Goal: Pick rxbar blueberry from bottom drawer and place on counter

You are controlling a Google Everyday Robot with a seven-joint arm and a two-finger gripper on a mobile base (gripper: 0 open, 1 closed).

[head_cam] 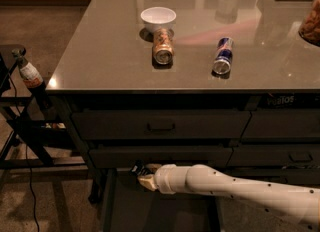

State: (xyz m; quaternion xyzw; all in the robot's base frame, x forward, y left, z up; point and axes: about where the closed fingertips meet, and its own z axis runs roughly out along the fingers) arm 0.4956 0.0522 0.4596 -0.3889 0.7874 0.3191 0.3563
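While the gripper hangs low over the back of the open, dark, flat drawer, I cannot tell if it holds anything

Btm drawer pulled open, dark floor; counter glossy grey; tool over drawer's back.

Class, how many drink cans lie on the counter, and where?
2. A brown can lies in front of the white bowl; a blue-silver can lies right of it. The gripper hangs low over the bottom drawer.
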